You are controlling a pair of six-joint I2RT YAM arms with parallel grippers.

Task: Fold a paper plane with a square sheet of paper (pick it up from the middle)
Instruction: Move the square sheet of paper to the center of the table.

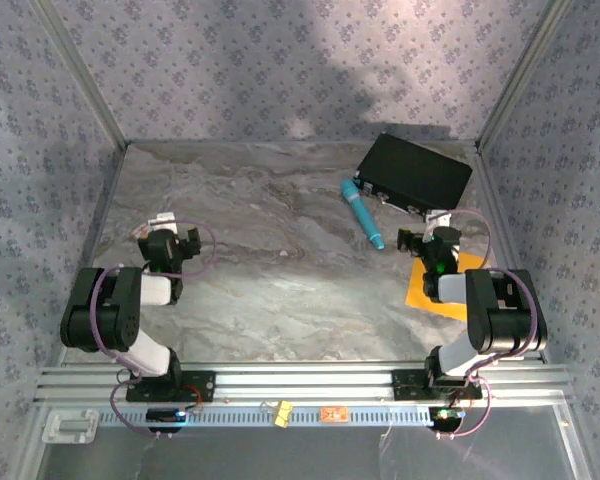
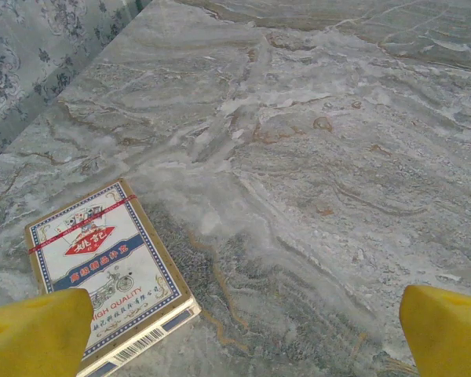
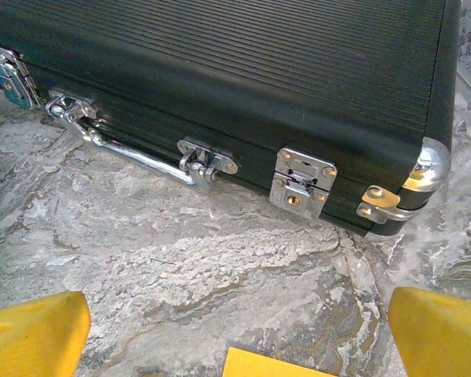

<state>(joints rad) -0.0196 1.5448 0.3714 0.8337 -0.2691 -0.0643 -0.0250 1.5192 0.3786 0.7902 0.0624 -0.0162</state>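
Right claw (image 1: 426,241): spread wide, pinching nothing. In the wrist view my two yellow fingers (image 3: 35,334) stand at the lower corners with bare surface (image 1: 280,270) between them.

The square sheet of paper (image 1: 418,291): flat and unfolded on the near right part of the surface, directly below my right wrist, which covers its middle in the top view. The wrist view shows one edge of the sheet (image 3: 275,365) at the bottom of the frame, between the fingers and apart from both. I cannot tell how high the claw hangs above it.

Beyond the right claw: a black case (image 3: 243,71) with metal latches, lying flat at the far right. A teal cylinder (image 1: 363,213) lies just left of the case.

Left claw (image 2: 243,334): also spread wide, holding nothing, well apart from the sheet at the left side of the surface. A card box (image 2: 102,275) lies beside its left finger (image 2: 39,330); whether they touch, I cannot tell.
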